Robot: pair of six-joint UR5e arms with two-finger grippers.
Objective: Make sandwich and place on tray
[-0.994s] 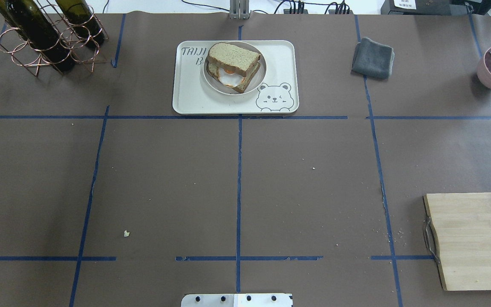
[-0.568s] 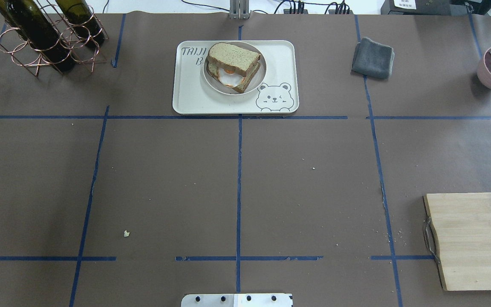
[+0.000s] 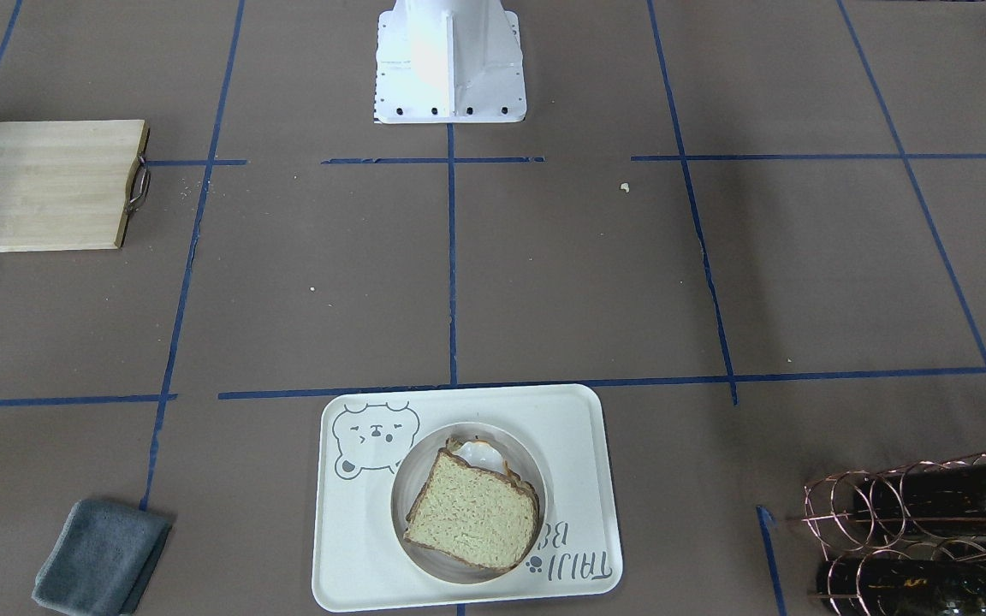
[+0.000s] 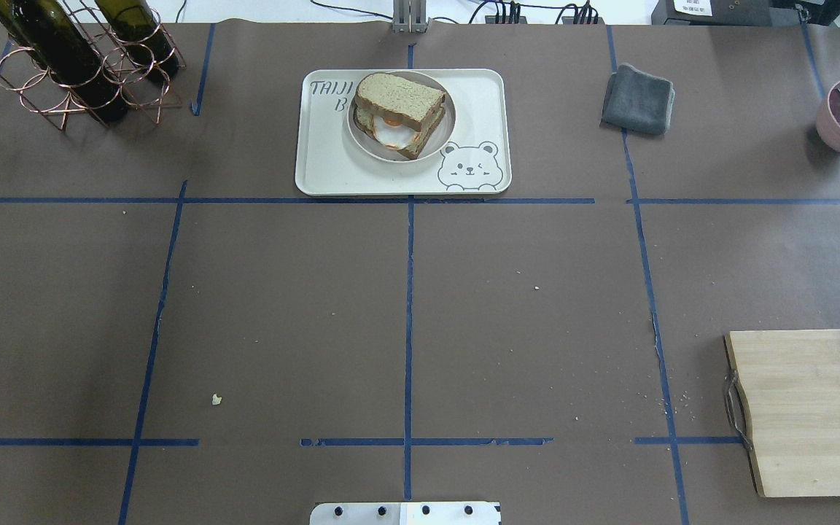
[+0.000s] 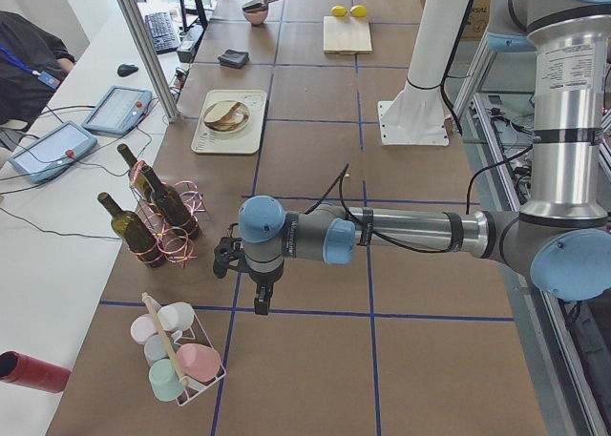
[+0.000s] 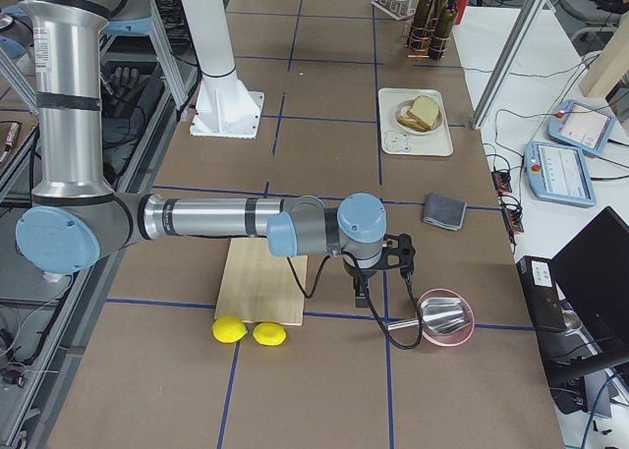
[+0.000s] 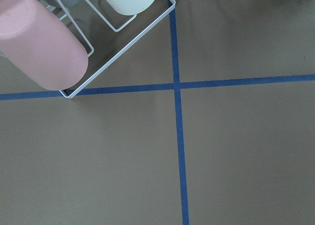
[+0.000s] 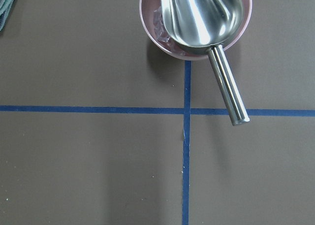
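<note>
Left arm's fingers (image 5: 260,298) hang over bare worktop just beside a pink cup (image 7: 44,43); spread or pressed together, I cannot tell. Same story for the right arm's fingers (image 6: 362,292), near a pink bowl (image 8: 167,48) holding a metal scoop (image 8: 202,8). Well apart from both sets, the sandwich (image 4: 398,109) sits stacked on a round plate (image 4: 365,142) in the tray (image 4: 478,102), whose long axis runs from one arm towards the other. Neither arm looks nearer; I judge nothing's left to grasp.
</note>
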